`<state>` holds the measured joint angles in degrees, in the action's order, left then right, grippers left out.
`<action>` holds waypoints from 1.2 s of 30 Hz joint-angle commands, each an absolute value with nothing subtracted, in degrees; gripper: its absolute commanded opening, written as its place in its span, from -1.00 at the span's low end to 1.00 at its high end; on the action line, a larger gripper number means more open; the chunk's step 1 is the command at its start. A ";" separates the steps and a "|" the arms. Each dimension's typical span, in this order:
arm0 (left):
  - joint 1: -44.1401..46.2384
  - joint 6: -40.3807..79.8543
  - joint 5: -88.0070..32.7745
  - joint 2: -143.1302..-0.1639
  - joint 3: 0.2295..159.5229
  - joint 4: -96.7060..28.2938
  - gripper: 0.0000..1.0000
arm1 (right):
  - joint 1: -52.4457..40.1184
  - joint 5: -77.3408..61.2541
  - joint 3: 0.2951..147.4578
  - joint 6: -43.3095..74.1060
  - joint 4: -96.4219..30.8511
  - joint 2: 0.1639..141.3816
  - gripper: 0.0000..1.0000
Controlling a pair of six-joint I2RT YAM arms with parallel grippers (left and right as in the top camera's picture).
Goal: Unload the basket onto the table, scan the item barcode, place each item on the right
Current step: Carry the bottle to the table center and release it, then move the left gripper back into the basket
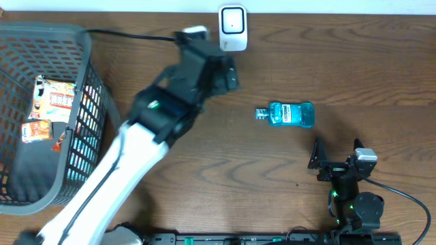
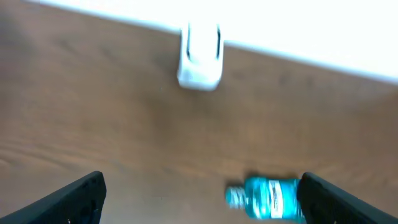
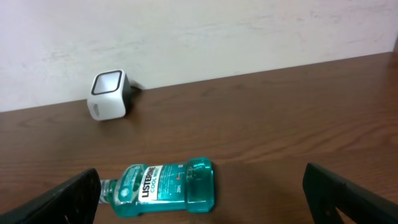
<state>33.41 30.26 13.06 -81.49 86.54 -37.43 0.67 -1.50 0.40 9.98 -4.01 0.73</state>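
Observation:
The item is a teal mouthwash bottle (image 1: 289, 113) lying on its side on the wooden table, cap to the left, with nothing holding it. The white barcode scanner (image 1: 232, 27) stands at the table's far edge. My left gripper (image 1: 229, 76) hangs open just below the scanner and to the left of the bottle. In the left wrist view the bottle (image 2: 267, 198) lies blurred by the right finger, below the scanner (image 2: 200, 62). My right gripper (image 1: 337, 153) stands open near the front edge, with the bottle (image 3: 165, 186) ahead of it, toward its left finger, and the scanner (image 3: 109, 94) behind.
A dark mesh basket (image 1: 87, 82) with several packaged items fills the left side. A black cable (image 1: 129, 34) runs along the far edge to the camera on my left gripper. My left arm (image 1: 116, 170) crosses the table diagonally from the front left.

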 commanded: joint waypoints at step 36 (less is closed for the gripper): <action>1.89 27.92 23.16 -58.37 87.24 -48.38 0.96 | 0.43 -1.21 0.32 9.32 -4.19 0.62 0.99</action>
<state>2.46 27.99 19.90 -58.08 86.54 -48.25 0.67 -1.50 0.40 9.98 -4.01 0.73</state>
